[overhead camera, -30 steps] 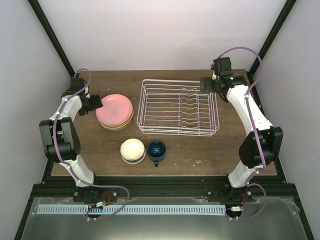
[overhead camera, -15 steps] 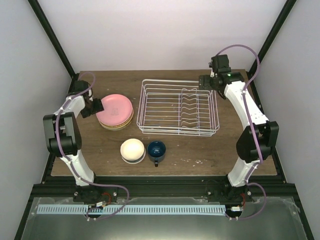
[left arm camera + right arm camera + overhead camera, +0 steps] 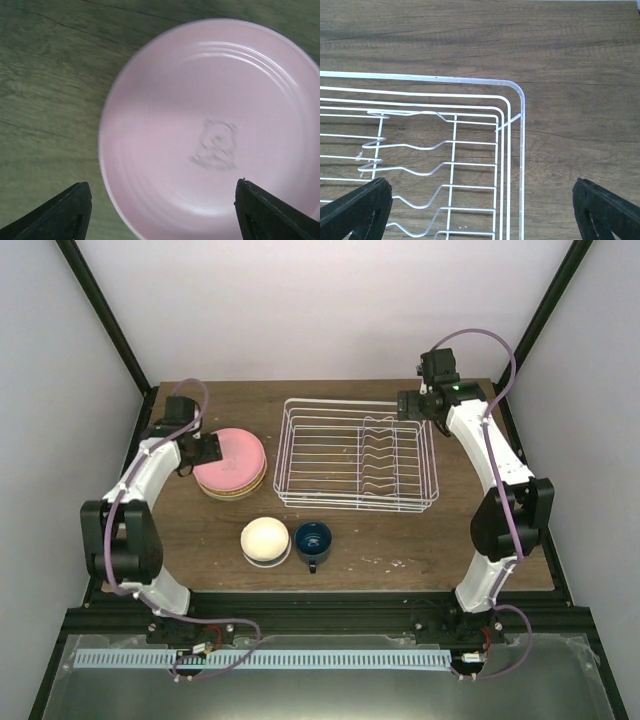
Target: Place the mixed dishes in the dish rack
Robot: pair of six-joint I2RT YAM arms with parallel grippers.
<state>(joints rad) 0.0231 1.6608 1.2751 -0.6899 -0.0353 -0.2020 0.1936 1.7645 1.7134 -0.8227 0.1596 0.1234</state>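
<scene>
A round pink plate point(image 3: 238, 457) lies on top of a tan-yellow plate point(image 3: 236, 492) at the table's left. My left gripper point(image 3: 205, 448) hovers over the pink plate's left edge, open. In the left wrist view the pink plate point(image 3: 215, 130) fills the middle and right of the frame, and the gripper point(image 3: 160, 215) holds nothing. The white wire dish rack point(image 3: 300, 455) stands in the middle with no dishes in it. My right gripper point(image 3: 410, 406) hangs open over its far right corner; the right wrist view shows that corner of the rack point(image 3: 522, 150) under the gripper point(image 3: 480, 210).
A cream bowl point(image 3: 265, 537) sits nested in another bowl near the front. Right beside it stands a dark blue mug point(image 3: 312, 538), upright with its handle toward the arms. Bare wooden table point(image 3: 440, 540) lies to the front right. Black frame posts rise at both back corners.
My left gripper has swung right from beside the plates to above the pink plate's left edge. The right gripper shifted slightly toward the back over the rack corner, then held still.
</scene>
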